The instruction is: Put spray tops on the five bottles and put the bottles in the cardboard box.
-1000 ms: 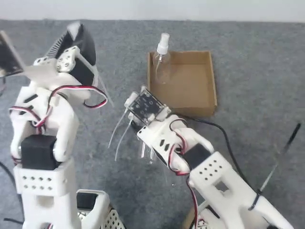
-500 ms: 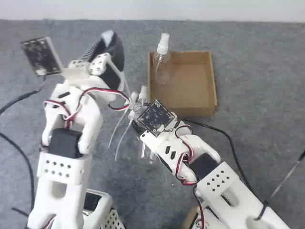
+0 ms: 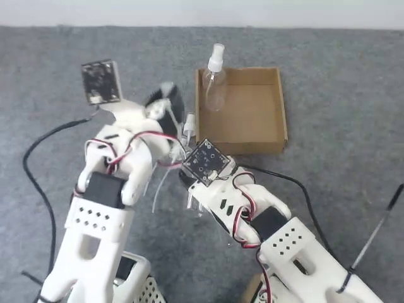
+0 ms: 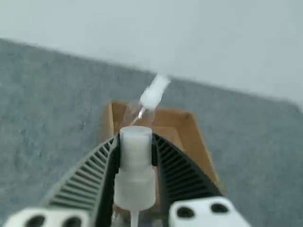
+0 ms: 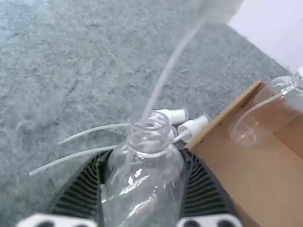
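From my station I see the grey carpeted table (image 3: pixel 353 95) running under everything, with the left arm (image 3: pixel 107 189) and the right arm (image 3: pixel 271 221) leaning in towards each other just in front of the cardboard box (image 3: pixel 282 107). The box is shallow and open-topped, and it holds one thing: a clear capped bottle (image 3: pixel 214 88) standing upright in its far corner on the left arm's side, white spray top already on, with its tube curling down inside. The rest of the box floor is bare cardboard. Near the box, the right fingers (image 5: pixel 94 179) are clamped on either side of an open bottle (image 5: pixel 142 184), held upright with its neck uncovered. The left fingers (image 4: pixel 111 156) are closed on the held spray top (image 4: pixel 136 165), gripping its white collar from both sides. That top hangs above the open bottle, and its thin tube (image 5: pixel 161 85) drops into the bottle's mouth; the top itself is not seated on the neck. Three loose spray tops (image 5: pixel 170 115) lie on the table just beside the box's near corner, behind the open bottle, their tubes (image 5: pixel 85 132) trailing away across the carpet.
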Controlling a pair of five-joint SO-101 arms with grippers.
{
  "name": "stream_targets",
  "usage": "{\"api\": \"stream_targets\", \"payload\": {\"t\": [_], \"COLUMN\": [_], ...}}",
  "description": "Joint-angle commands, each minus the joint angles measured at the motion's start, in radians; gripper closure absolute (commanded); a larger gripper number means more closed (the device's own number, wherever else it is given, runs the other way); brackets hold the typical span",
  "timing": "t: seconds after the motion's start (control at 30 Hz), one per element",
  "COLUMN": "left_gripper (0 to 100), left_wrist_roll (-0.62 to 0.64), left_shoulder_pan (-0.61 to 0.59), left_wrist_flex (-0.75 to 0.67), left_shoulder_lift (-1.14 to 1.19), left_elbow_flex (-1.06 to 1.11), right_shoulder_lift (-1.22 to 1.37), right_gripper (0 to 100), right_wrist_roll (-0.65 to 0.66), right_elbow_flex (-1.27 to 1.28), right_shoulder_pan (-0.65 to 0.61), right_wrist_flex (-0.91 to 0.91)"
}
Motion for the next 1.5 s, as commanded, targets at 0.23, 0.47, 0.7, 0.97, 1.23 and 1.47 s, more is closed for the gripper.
{"api": "stream_targets", "payload": {"t": [0.23,0.47,0.7,0.97,1.23,1.47], "left_gripper": [99,99,88,86,87,87], "left_wrist_roll": [-0.126,-0.140,-0.140,-0.140,-0.195,-0.250], "left_shoulder_pan": [0.048,0.051,0.052,0.046,-0.103,-0.132], "left_wrist_flex": [-0.043,-0.035,-0.035,-0.008,0.089,-0.021], "left_shoulder_lift": [-0.238,-0.239,-0.238,-0.238,-0.232,0.037], "left_elbow_flex": [0.211,0.226,0.225,0.099,-0.082,-0.097], "right_shoulder_lift": [0.044,0.101,0.101,0.101,0.101,0.101], "right_gripper": [99.2,99.2,99.2,99.2,99.2,99.2], "right_wrist_roll": [-0.201,-0.210,-0.210,-0.210,-0.210,-0.210], "right_elbow_flex": [-0.060,-0.064,-0.063,-0.046,-0.041,-0.041], "right_shoulder_pan": [0.028,0.042,0.044,0.045,0.045,0.044], "right_wrist_flex": [-0.137,-0.194,-0.185,-0.194,-0.193,-0.193]}}
